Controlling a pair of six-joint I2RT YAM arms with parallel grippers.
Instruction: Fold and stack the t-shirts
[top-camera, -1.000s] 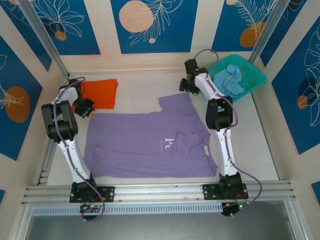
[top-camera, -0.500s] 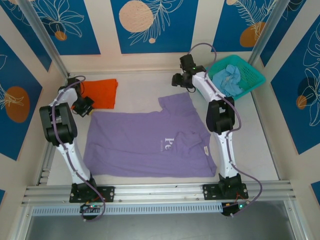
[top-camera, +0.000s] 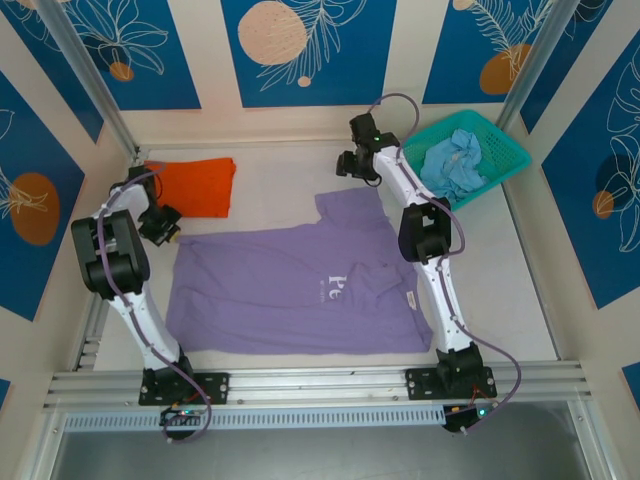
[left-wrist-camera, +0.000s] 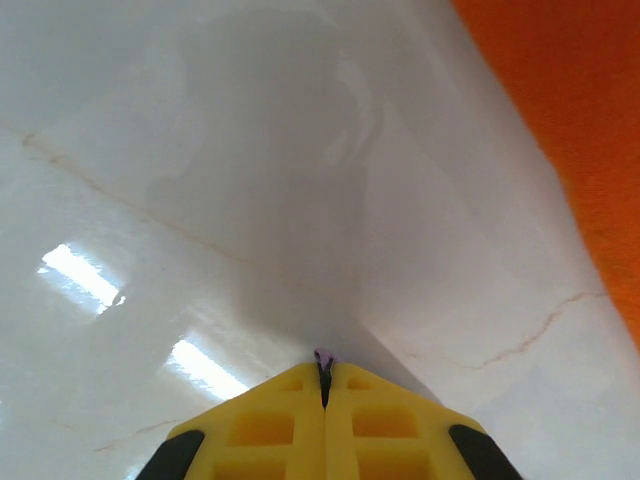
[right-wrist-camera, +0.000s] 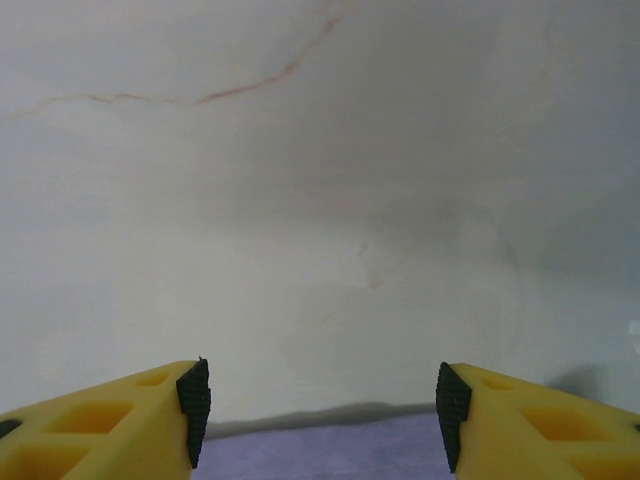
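A purple t-shirt (top-camera: 290, 290) lies spread flat, lettering up, across the near middle of the white table (top-camera: 280, 175). At its far-left corner the left gripper (top-camera: 160, 226) sits low, jaws pressed together on a sliver of purple cloth that shows between the tips in the left wrist view. That arm stands folded, elbow high over the table's left edge. The right arm stretches long over the shirt's right side, its wrist bent leftward. The right gripper (top-camera: 348, 166) hangs just past the far sleeve, jaws spread and holding nothing, the purple hem lying between them. Beyond, a folded orange t-shirt (top-camera: 195, 186) rests far left. A blue t-shirt (top-camera: 452, 163) sits crumpled in a teal basket (top-camera: 512, 152) far right.
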